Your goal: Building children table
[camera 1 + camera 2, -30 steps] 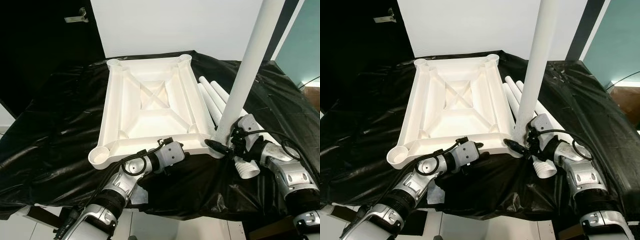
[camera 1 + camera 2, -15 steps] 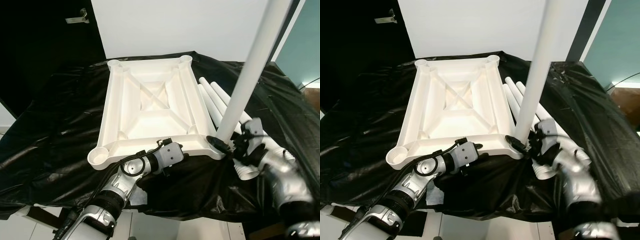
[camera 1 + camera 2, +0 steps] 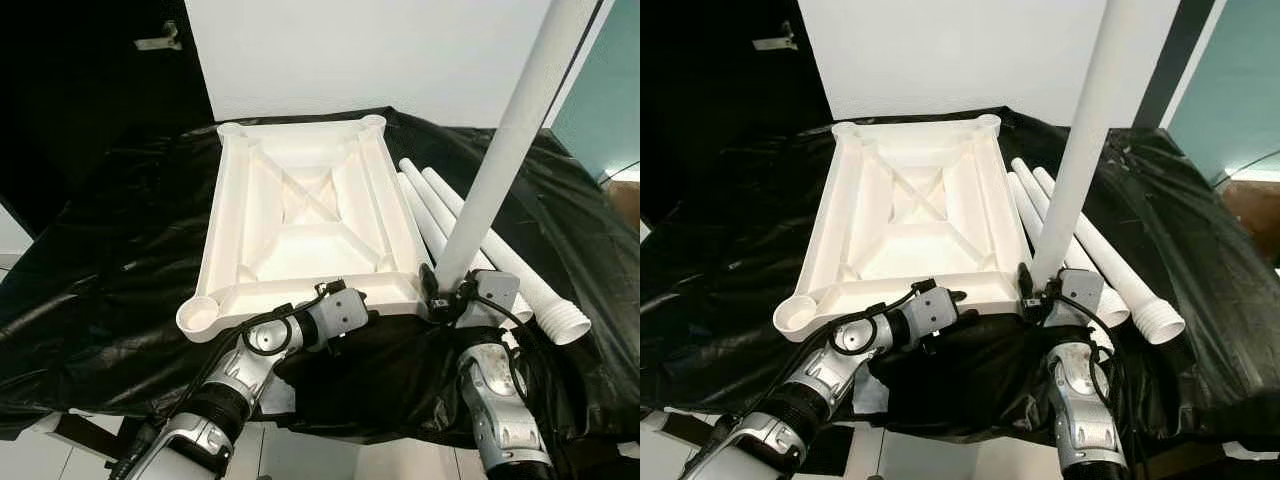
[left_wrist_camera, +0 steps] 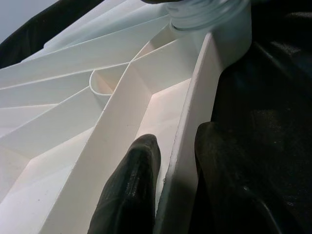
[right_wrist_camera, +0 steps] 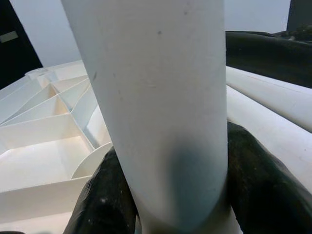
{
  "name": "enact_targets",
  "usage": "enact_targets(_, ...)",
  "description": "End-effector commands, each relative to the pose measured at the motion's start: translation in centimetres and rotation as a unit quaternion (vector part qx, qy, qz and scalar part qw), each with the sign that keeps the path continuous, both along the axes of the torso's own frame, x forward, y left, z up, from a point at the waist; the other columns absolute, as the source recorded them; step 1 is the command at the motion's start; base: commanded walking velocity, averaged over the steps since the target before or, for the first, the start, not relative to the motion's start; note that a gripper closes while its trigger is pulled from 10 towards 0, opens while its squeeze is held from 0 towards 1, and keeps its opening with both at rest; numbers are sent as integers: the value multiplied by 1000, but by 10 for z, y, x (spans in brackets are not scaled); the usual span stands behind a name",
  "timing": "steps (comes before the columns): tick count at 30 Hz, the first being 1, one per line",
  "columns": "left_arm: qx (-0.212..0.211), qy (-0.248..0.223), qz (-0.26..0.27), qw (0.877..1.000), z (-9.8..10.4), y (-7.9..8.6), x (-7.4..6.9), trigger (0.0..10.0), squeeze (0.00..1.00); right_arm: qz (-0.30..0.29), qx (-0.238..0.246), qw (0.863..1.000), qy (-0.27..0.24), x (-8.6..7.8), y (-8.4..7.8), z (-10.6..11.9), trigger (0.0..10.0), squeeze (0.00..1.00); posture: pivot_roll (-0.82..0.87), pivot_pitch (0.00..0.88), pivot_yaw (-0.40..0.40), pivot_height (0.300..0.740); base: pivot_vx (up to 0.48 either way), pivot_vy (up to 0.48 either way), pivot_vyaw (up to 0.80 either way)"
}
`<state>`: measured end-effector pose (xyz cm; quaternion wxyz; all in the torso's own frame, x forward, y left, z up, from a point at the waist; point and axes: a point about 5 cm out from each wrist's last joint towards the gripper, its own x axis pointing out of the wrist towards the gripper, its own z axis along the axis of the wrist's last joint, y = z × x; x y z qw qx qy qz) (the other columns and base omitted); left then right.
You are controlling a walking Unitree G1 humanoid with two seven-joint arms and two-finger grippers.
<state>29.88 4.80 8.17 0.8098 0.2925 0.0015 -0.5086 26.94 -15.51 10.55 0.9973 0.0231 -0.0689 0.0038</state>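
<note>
Left gripper: bottom centre of the left eye frame, clamped on the near rim of the table top; one black finger inside the rim, the other outside, per the left wrist view.
Right gripper: lower right of centre, closed around the base of the upright leg; fingers either side of the tube in the right wrist view.
Upright leg: rises from the near right corner socket toward the upper right of the frame, tilted slightly right; foot at the socket, seating depth not readable.
Table top: centre of frame, underside up on the black sheet; ribs and cross brace exposed, near left socket open, far corner sockets apparently open too.
Spare legs: lying side by side right of the table top, one threaded end at right.
Step in hand: judged as fitting the first leg into its corner socket, table top braced.
Next move: likely needs the leg brought square to the socket and turned or pressed home, rim hold maintained.
</note>
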Motion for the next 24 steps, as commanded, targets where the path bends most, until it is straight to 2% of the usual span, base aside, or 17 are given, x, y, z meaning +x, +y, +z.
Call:
enact_targets(1,55,76,20,995,-39,14,-14,10000,0,-17,18,1000,17,-2,-1,-7,0,0,-18,36,3,740,0,0,0)
enact_targets(2,55,76,20,995,-39,14,-14,10000,0,-18,19,1000,15,-2,0,-6,0,0,-18,36,3,740,0,0,0)
enact_targets(3,55,77,21,995,-39,14,-15,10000,0,-22,14,1000,14,-3,2,-6,5569,0,-15,36,0,740,0,0,0)
enact_targets(4,54,77,21,995,-40,14,-15,10000,0,-22,4,1000,15,-3,3,-6,10000,0,-15,37,-4,740,0,0,0)
enact_targets(7,54,78,22,995,-40,14,-16,10000,0,-15,-9,1000,17,-3,5,-6,10000,0,-15,37,-4,740,0,0,0)
enact_targets(8,54,78,23,995,-40,14,-16,10000,0,5,-24,1000,11,-3,7,-4,10000,0,-16,38,-5,740,0,0,0)
enact_targets(9,53,79,24,995,-40,14,-16,10000,0,32,-33,999,-2,-2,8,1,10000,737,-16,38,-5,740,0,0,0)
enact_targets(12,53,79,24,995,-40,14,-16,10000,0,49,-38,998,-11,-2,9,4,10000,737,-23,38,-3,740,0,0,0)
enact_targets(13,53,79,24,995,-40,14,-16,10000,0,67,-44,997,-13,0,6,8,10000,1000,-24,38,-4,740,0,0,0)
enact_targets(14,53,78,23,995,-40,13,-15,10000,0,70,-47,996,-20,4,-3,13,10000,1000,-33,36,-3,740,0,0,0)
enact_targets(15,53,77,22,995,-39,12,-15,10000,0,64,-53,996,-24,10,-16,20,10000,776,-37,34,-4,740,0,0,0)
enact_targets(16,53,77,22,995,-39,12,-15,10000,0,64,-53,996,-24,10,-16,20,10000,776,-37,34,-4,740,0,0,0)
enact_targets(17,53,77,22,995,-39,12,-14,10000,0,58,-58,996,-28,14,-26,25,10000,776,-38,34,-4,740,0,0,0)
enact_targets(18,52,76,21,995,-38,11,-14,10000,0,58,-60,996,-36,17,-33,30,10000,0,-38,33,-6,740,0,0,0)
enact_targets(22,51,75,22,996,-37,10,-13,10000,0,144,-42,988,-36,26,-36,43,10000,0,-40,32,-8,740,0,0,0)
enact_targets(24,51,75,22,996,-37,10,-13,10000,0,161,-34,986,-35,28,-36,45,10000,0,-36,33,-10,740,0,0,0)
